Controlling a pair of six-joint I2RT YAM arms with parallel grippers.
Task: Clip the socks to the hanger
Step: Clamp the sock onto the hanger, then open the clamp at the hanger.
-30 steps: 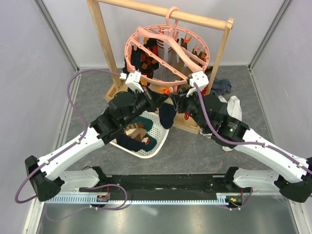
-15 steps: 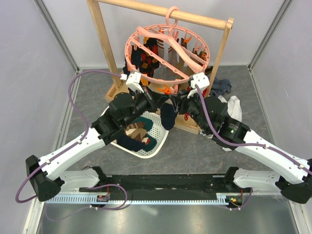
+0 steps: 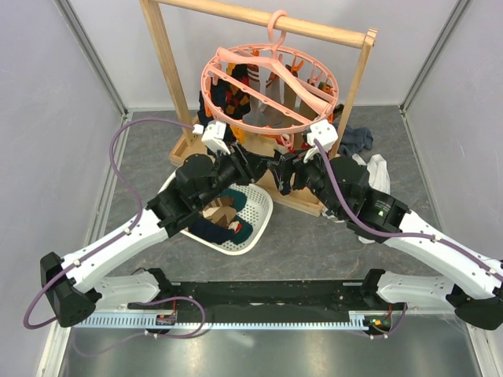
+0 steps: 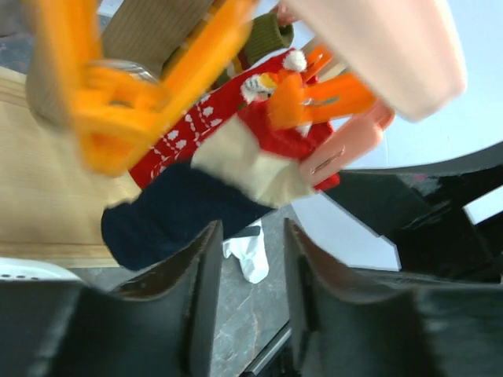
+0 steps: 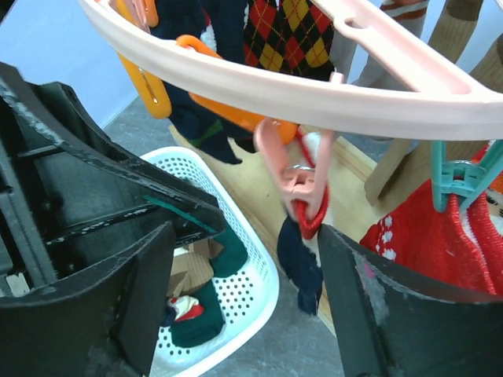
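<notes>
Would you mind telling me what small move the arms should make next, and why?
Probably draw the right gripper back from the hanger: its jaws stand open and empty, and the sock already hangs from the pink clip, so lingering only risks knocking it.

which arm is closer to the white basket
Left. The left arm reaches directly over the white basket; the right arm sits off to the basket's right, not over it.

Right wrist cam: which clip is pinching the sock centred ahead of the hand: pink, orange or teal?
The pink clip, hanging below the hanger ring with the navy-toed sock dangling from it. The orange clips sit up left behind the ring; the teal clip is at the right edge.
</notes>
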